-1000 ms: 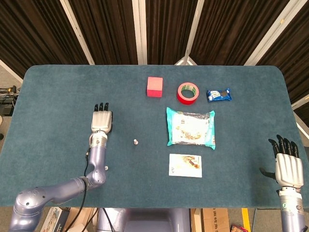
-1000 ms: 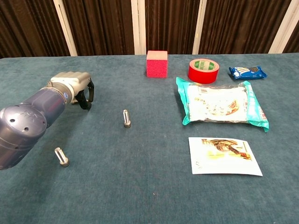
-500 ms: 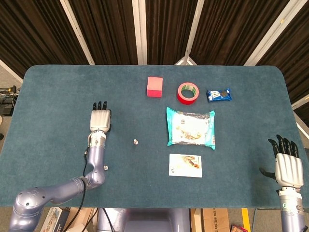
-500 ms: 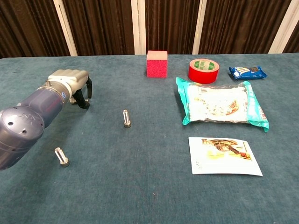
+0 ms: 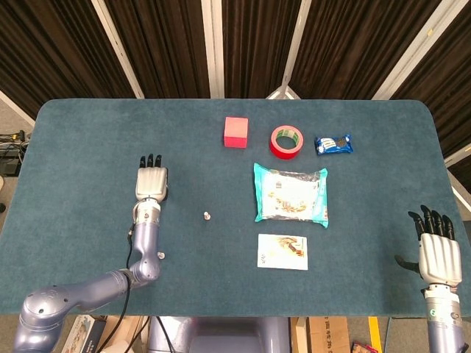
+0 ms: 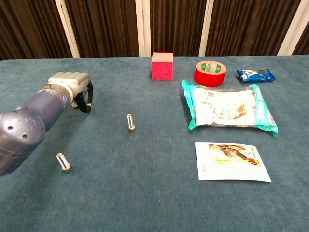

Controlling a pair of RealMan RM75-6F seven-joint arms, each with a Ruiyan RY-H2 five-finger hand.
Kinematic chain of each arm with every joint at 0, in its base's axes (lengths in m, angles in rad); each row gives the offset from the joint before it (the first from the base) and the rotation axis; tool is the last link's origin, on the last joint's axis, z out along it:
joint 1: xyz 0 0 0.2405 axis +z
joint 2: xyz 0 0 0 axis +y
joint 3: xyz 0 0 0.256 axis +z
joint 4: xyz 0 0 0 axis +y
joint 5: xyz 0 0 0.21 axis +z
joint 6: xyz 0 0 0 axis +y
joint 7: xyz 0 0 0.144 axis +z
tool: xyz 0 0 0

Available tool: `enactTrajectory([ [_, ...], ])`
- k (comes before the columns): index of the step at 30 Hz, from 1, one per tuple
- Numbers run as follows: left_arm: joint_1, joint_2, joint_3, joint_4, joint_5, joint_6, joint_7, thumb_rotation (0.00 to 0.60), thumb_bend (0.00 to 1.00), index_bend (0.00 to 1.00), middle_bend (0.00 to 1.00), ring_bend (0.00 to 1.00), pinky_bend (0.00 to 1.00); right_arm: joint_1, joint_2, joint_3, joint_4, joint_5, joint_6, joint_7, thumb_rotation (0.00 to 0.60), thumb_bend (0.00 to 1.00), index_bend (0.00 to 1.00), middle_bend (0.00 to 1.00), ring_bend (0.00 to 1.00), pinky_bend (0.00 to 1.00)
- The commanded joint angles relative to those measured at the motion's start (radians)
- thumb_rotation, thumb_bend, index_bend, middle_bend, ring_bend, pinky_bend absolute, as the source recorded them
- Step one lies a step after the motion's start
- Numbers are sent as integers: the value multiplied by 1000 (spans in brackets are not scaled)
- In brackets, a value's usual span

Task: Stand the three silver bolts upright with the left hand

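Observation:
Two silver bolts stand upright on the teal table (image 5: 88, 147): one bolt (image 6: 130, 123) (image 5: 207, 216) mid-table, the other bolt (image 6: 63, 162) (image 5: 161, 255) nearer the front, beside my left forearm. I see a third bolt at my left hand's fingers in the chest view. My left hand (image 5: 151, 181) (image 6: 70, 85) rests palm down left of the middle bolt, its dark fingers (image 6: 86, 98) pointing down at the cloth. My right hand (image 5: 438, 250) hovers above the table's front right edge with its fingers spread, empty; the chest view does not show it.
At the back stand a red block (image 5: 235, 132), a red tape roll (image 5: 286, 141) and a small blue packet (image 5: 333, 144). A large teal snack bag (image 5: 291, 193) and a picture card (image 5: 282, 251) lie right of centre.
My left hand has drifted a little to the left, away from the middle bolt. Both standing bolts and the right hand are where they were.

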Motion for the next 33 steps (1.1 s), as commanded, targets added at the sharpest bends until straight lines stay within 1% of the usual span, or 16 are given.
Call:
enactTrajectory([
  [1, 2, 1, -2, -2, -3, -1, 2, 600, 479, 533, 74, 0, 0, -1, -1, 2, -1, 2, 2, 0, 600, 21, 194, 64, 0, 0],
  [11, 5, 7, -3, -21, 0, -1, 2, 600, 481, 534, 75, 0, 0, -1, -1, 2, -2, 4, 1, 2, 600, 21, 195, 64, 0, 0],
  [17, 5, 6, -2, -15, -2, -3, 5, 600, 523, 536, 81, 0, 0, -1, 2, 5, -3, 7, -1, 11, 600, 21, 195, 64, 0, 0],
  [27, 8, 13, -5, -23, -12, -6, 12, 600, 526, 542, 83, 0, 0, -1, 5, 3, -8, 6, -6, 15, 600, 21, 200, 64, 0, 0],
  [33, 8, 13, -6, -21, -7, -7, 3, 600, 545, 555, 88, 0, 0, 0, 5, 3, -7, 7, -8, 17, 600, 21, 205, 64, 0, 0],
])
